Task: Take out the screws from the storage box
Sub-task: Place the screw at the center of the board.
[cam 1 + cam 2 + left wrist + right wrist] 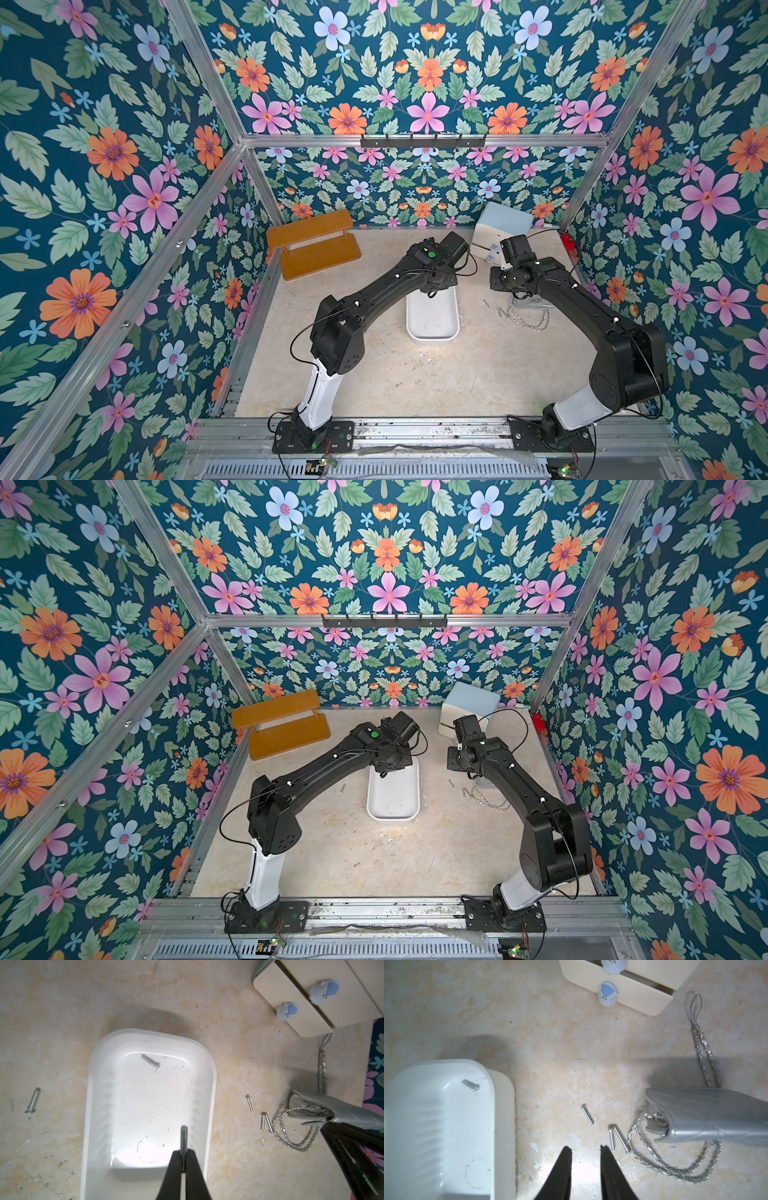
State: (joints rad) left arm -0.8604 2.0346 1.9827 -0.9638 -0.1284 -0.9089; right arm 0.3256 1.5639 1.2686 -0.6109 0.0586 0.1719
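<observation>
The left claw (183, 1151) is pinching one screw (184, 1136) tight between its fingers and is holding it over the storage box (93, 1093). A second screw (150, 1061) is lying inside the box, at its far end. A third screw (32, 1100) is lying on the table (571, 1053), just left of the box. Three more screws (587, 1114) are lying on the table to the right of the box, near a silver purse (708, 1113). The right claw (585, 1148) is hanging over the table close to those three, with its fingers a little way apart, and it is holding nothing.
</observation>
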